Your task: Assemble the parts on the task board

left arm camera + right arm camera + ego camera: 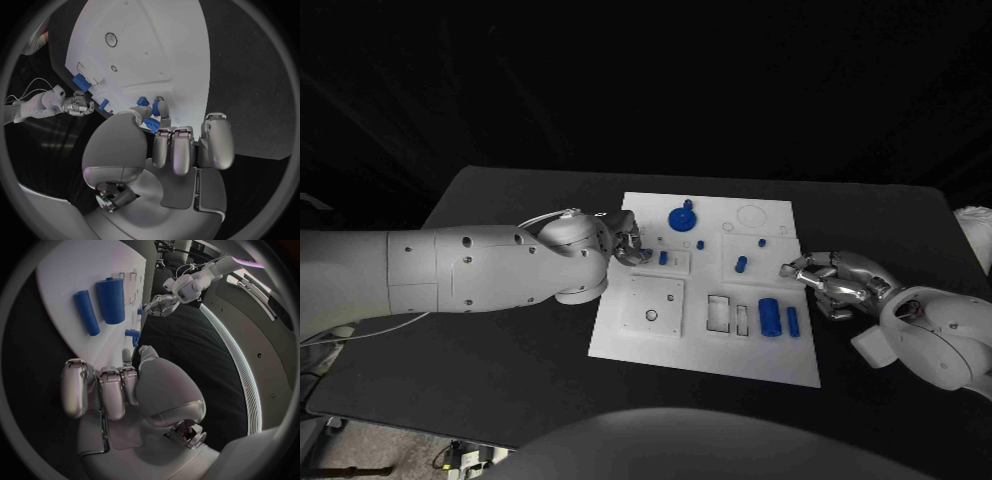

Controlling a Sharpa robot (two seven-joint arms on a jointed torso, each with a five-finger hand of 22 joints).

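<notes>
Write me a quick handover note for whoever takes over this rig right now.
Left hand: over the task board's left edge, fingers at a small blue part; a grip cannot be told.
Right hand: at the board's right edge, fingers curled, holding nothing.
Two blue cylinders lie near the right edge, a blue knob sits toward the far edge, and small blue pieces are mid-board.
Left: the rectangular slots look unfilled.

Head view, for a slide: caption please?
Left hand reaches over the white task board; right hand waits at its edge.
</notes>
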